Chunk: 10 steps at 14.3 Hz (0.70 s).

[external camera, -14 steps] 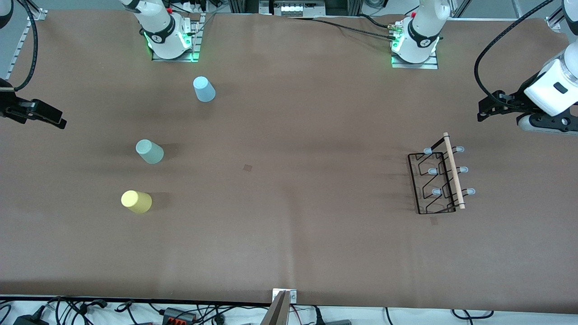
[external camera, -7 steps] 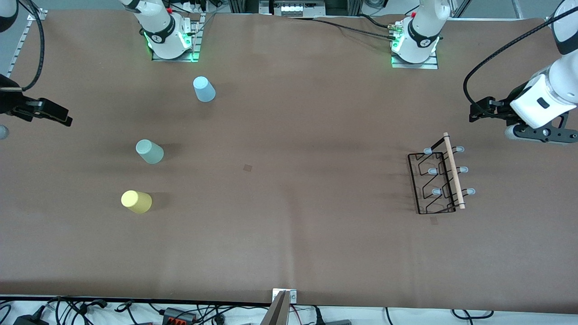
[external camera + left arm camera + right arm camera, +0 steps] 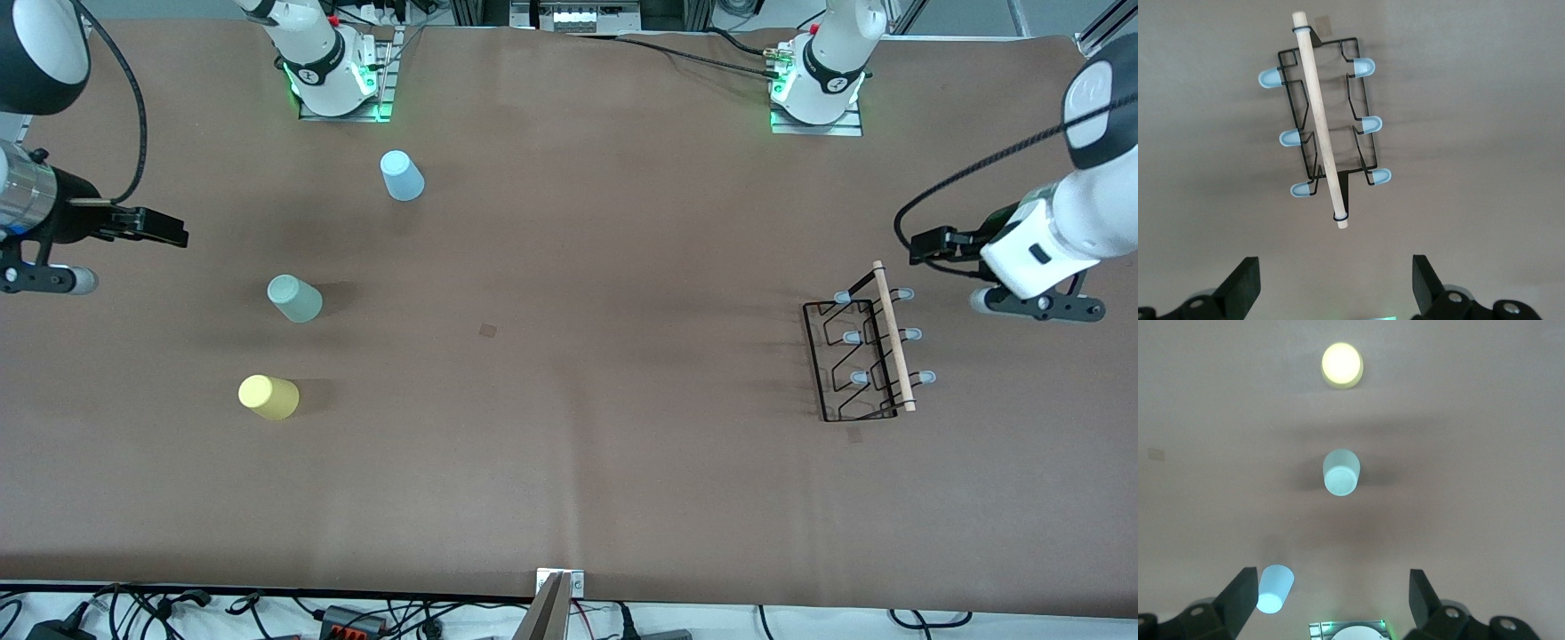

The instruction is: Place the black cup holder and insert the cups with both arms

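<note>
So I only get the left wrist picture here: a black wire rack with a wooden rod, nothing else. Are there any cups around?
Observer: Yes, three stand upside down toward the right arm's end of the table: a light blue cup, a pale green cup and a yellow cup.
Operator: Which is closest to the front camera?
Observer: The yellow one; the light blue one stands nearest the robots' bases.
Operator: And the second arm?
Observer: The right gripper hangs open over the table near the pale green cup, holding nothing.
Operator: Is my gripper on the rack?
Observer: No, the left gripper is open, above the table beside the black cup holder.
</note>
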Each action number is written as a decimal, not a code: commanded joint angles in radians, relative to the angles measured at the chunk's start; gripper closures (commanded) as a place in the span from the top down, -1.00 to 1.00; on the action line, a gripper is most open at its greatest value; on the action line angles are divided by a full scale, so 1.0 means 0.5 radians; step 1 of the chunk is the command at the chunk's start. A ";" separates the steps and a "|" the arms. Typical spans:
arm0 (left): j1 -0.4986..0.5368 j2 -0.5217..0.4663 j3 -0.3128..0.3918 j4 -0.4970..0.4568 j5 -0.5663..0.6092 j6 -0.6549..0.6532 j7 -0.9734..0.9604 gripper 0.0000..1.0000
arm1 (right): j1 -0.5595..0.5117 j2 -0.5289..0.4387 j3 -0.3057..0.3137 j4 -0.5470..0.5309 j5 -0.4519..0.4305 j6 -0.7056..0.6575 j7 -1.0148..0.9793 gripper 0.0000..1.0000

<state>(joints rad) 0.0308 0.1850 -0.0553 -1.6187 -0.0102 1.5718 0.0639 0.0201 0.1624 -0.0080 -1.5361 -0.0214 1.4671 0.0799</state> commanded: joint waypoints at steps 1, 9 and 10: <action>0.000 0.151 0.003 0.053 0.039 0.147 -0.008 1.00 | 0.003 -0.158 0.007 -0.325 -0.019 0.179 0.009 1.00; 0.009 0.225 0.006 -0.413 0.039 0.801 -0.073 1.00 | -0.022 -0.429 -0.012 -1.008 -0.019 0.766 0.015 1.00; 0.012 0.225 0.006 -0.447 0.039 0.850 -0.073 0.98 | -0.037 -0.423 -0.012 -1.005 -0.015 0.772 0.018 1.00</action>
<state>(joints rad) 0.0334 0.3252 -0.0511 -1.7680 -0.0093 1.9326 0.0421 0.0154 -0.0336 -0.0140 -2.0173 -0.0215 1.8323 0.0807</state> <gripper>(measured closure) 0.000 0.000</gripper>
